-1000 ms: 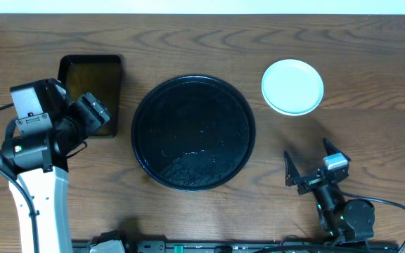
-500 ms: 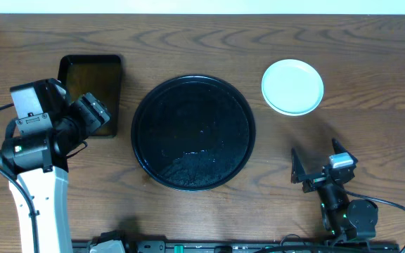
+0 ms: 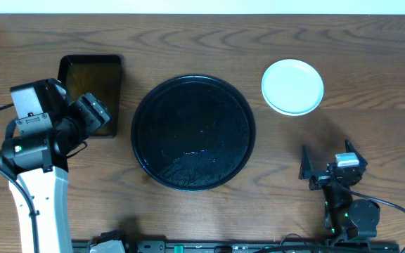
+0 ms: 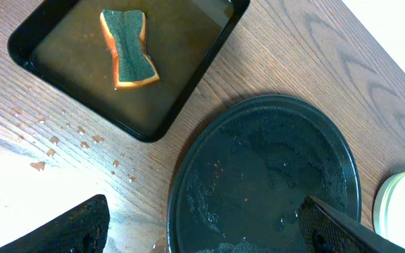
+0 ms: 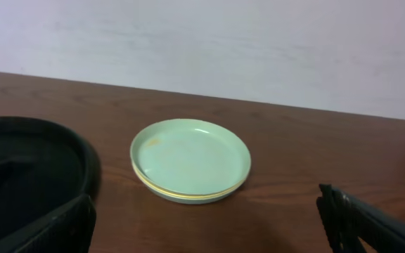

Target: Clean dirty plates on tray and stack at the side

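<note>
Overhead, the tray [image 3: 192,133] lies bare in the middle of the counter [image 3: 378,126], glossy and wet, with nothing on it. The plates [image 3: 292,86] sit in one stack off the tray's right side, a little toward its far edge and apart from its rim.

In my right wrist view the top plate [image 5: 190,160] is mint with a thin yellow edge beneath it (how many lie under it I cannot count). A faint speck near its rim is too small for me to identify.

My right jaws are spread wide and hold nothing. They hang off the tray's near right side, on my right arm [image 3: 346,211], and the stack lies straight ahead of them, farther out.

My left jaws are likewise spread and empty. They are off the tray's left side, by the rectangular tray [image 3: 90,77] of brownish liquid, where the sponge [image 4: 129,49] lies flat. The whole width of the tray lies between those jaws and the stack, so my right arm is the nearer one.

The plates are round, so no long axis governs an approach; only the rim matters. I judge the cleaning and stacking finished, or close to it.
</note>
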You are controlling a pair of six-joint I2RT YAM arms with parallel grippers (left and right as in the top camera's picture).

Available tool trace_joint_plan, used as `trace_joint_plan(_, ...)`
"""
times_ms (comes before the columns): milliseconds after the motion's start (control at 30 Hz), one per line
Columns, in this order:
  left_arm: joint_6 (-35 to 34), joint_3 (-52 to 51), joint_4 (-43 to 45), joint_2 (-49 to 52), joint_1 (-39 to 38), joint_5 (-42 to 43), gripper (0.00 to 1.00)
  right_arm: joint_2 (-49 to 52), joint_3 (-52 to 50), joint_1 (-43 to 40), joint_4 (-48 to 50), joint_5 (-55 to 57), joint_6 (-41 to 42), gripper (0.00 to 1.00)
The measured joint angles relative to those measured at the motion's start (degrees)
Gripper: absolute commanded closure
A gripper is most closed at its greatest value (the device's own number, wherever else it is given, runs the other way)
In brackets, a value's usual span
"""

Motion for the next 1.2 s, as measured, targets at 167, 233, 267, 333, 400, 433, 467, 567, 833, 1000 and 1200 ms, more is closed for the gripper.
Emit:
trace_joint_plan(167,0.0,0.0,0.0,0.0,0.0,0.0,0.14,0.0,0.0,0.0,-0.02,0.2,-1.03,0.01)
trace_joint_plan(233,0.0,0.0,0.0,0.0,0.0,0.0,0.14,0.0,0.0,0.0,-0.02,0.2,-1.14,0.01)
trace_joint_plan(267,0.0,0.0,0.0,0.0,0.0,0.0,0.14,0.0,0.0,0.0,-0.02,0.2,-1.22,0.01)
trace_joint_plan(333,0.0,0.0,0.0,0.0,0.0,0.0,0.14,0.0,0.0,0.0,-0.02,0.2,-1.25,0.01)
trace_joint_plan(400,0.0,0.0,0.0,0.0,0.0,0.0,0.13,0.0,0.0,0.0,-0.02,0.2,-1.25,0.01)
trace_joint_plan(433,0.0,0.0,0.0,0.0,0.0,0.0,0.14,0.0,0.0,0.0,-0.02,0.2,-1.25,0.01)
trace_joint_plan(467,0.0,0.0,0.0,0.0,0.0,0.0,0.14,0.0,0.0,0.0,-0.02,0.2,-1.25,0.01)
trace_joint_plan(567,0.0,0.0,0.0,0.0,0.0,0.0,0.14,0.0,0.0,0.0,-0.02,0.2,-1.25,0.01)
trace_joint_plan(833,0.0,0.0,0.0,0.0,0.0,0.0,0.13,0.0,0.0,0.0,-0.02,0.2,-1.25,0.01)
trace_joint_plan(1000,0.0,0.0,0.0,0.0,0.0,0.0,0.14,0.0,0.0,0.0,-0.02,0.2,-1.25,0.01)
trace_joint_plan(1200,0.11,0.0,-0.02,0.0,0.0,-0.24,0.13,0.0,0.0,0.0,-0.02,0.2,-1.27,0.01)
